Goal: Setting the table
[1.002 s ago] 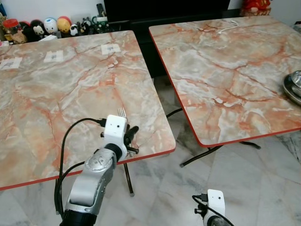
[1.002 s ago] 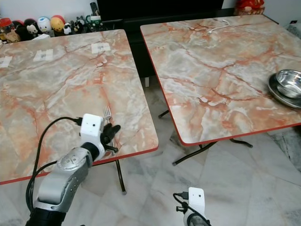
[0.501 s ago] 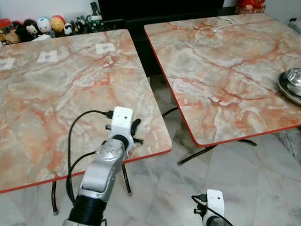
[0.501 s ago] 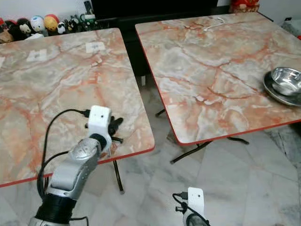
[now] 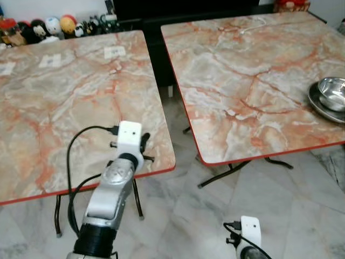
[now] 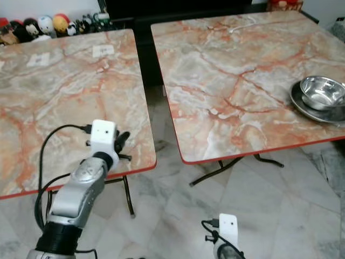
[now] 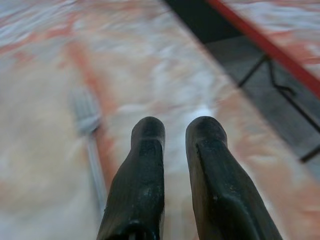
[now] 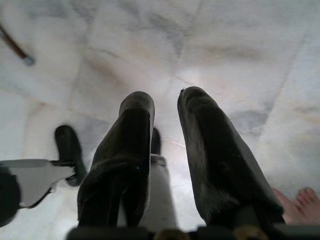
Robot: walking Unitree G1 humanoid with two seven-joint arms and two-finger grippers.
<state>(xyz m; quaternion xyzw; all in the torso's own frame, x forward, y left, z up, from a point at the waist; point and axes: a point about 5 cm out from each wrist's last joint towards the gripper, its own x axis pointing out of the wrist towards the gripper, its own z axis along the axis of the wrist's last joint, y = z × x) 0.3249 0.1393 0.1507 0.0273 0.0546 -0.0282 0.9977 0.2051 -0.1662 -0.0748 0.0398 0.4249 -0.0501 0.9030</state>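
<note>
1. Your left hand (image 7: 172,135) sits over the near right corner of the left worktop (image 5: 64,102), lower left of the head frame. Its fingers (image 7: 142,165) show a narrow gap with nothing between them.
2. The fork (image 7: 90,140) lies flat on that worktop just beside the left hand, tines pointing away from you. It looks blurred in the wrist view, and the finger does not touch the handle.
3. Your right hand (image 8: 165,120) hangs low over the marble floor (image 8: 240,65), at the bottom edge of the head frame. Its fingers are slightly apart and empty.
4. A steel bowl (image 6: 322,91) sits on a plate (image 6: 302,105) at the right edge of the right worktop (image 6: 232,70), well apart from the fork.
5. Figurines (image 5: 51,26) line the far edge at upper left, with paper labels (image 5: 114,52) on the left worktop.
6. Bare toes (image 8: 300,197) of a person show at the lower right of the right wrist frame.
</note>
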